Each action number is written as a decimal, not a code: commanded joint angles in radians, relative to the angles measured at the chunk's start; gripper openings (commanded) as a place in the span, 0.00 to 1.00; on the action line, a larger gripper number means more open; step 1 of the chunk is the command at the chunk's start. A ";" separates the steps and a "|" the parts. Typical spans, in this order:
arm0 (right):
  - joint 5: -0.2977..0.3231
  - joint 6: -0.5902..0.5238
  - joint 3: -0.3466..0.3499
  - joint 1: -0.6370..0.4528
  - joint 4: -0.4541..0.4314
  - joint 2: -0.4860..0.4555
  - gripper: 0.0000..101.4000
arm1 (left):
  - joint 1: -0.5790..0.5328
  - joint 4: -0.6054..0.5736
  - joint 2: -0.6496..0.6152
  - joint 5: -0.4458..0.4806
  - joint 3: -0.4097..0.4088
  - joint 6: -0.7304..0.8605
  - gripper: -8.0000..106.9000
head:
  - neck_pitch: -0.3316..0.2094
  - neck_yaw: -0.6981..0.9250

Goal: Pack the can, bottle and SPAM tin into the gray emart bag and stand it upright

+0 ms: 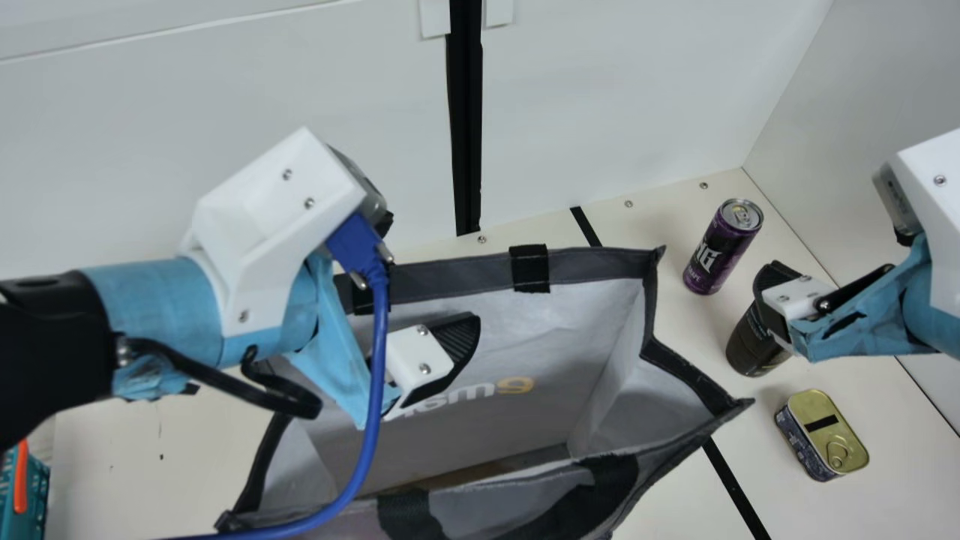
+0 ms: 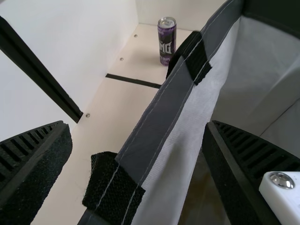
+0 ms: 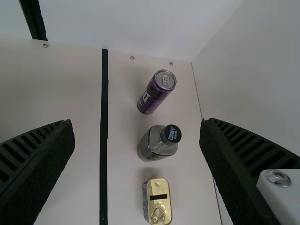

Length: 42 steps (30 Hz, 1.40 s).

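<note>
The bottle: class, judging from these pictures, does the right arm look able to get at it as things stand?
Probably yes. The right pincer is open near the bottle, nothing appears to block the way, and the can and tin stand clear of it.

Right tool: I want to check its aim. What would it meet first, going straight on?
Probably the bottle, seen between the open fingers of the right tool in the right wrist view, though depth is unclear.
</note>
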 commanded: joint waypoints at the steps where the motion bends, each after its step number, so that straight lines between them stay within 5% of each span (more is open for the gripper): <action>1: 0.000 0.000 0.000 0.000 0.000 0.000 0.94 | -0.004 0.010 0.004 0.000 0.006 0.000 0.85 | -0.023 -0.002; 8: 0.000 0.000 0.000 0.000 0.000 0.000 0.94 | -0.025 0.057 0.013 0.000 0.019 -0.005 0.85 | -0.023 -0.002; 23: 0.000 0.000 0.000 0.000 0.000 0.000 0.94 | -0.072 0.186 -0.007 0.000 0.042 -0.090 0.00 | -0.023 -0.002; 31: 0.000 0.000 0.000 0.000 -0.001 0.000 0.94 | -0.076 0.258 -0.046 -0.009 0.060 -0.179 0.00 | -0.023 -0.002; 42: 0.000 0.000 0.000 0.000 -0.001 0.000 0.94 | -0.059 0.392 -0.175 -0.099 0.194 -0.337 0.00 | -0.023 -0.002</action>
